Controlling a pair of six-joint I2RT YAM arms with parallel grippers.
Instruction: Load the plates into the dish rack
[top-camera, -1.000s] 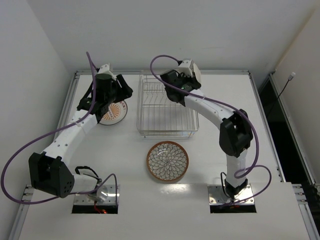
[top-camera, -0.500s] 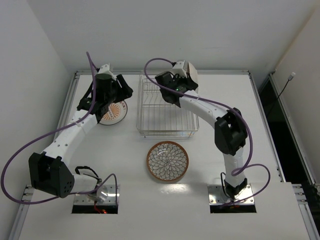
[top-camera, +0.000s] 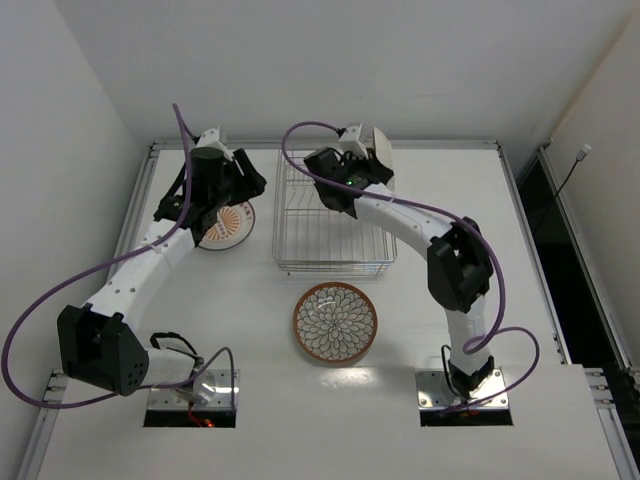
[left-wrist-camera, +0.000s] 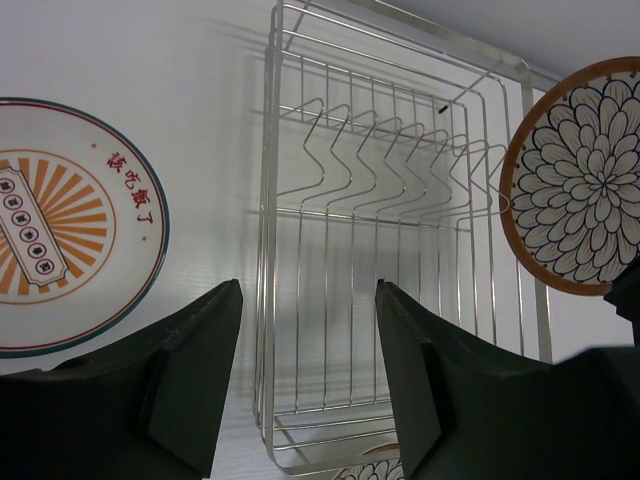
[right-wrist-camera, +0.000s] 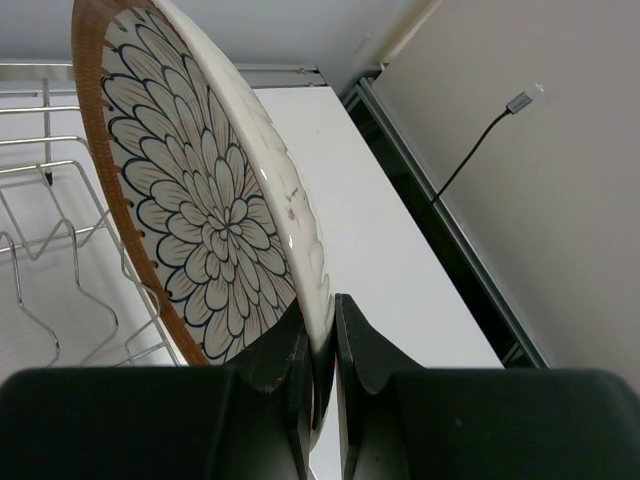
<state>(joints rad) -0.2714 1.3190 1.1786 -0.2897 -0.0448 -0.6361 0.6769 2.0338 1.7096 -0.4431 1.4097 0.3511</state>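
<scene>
Near the far-left corner of the table (top-camera: 520, 250), the sunburst plate (top-camera: 236, 226) lay flat. The left gripper (top-camera: 215, 205) hung above it, jaws half-spread and empty. The dish rack (top-camera: 333, 215) sat mid-table toward the far edge, with a big petal plate (top-camera: 335, 322) flat just in front of it. The right gripper (right-wrist-camera: 322, 322) pinched the rim of a second petal plate (right-wrist-camera: 200, 200), held on edge over the rack's far-right corner. To seat it well, the plate's lower rim should probably line up with a gap between the prongs (left-wrist-camera: 380, 150) and stay upright while lowering. Only the right wrist view showed the pinch on the rim. The left wrist view showed the prong row bare.
</scene>
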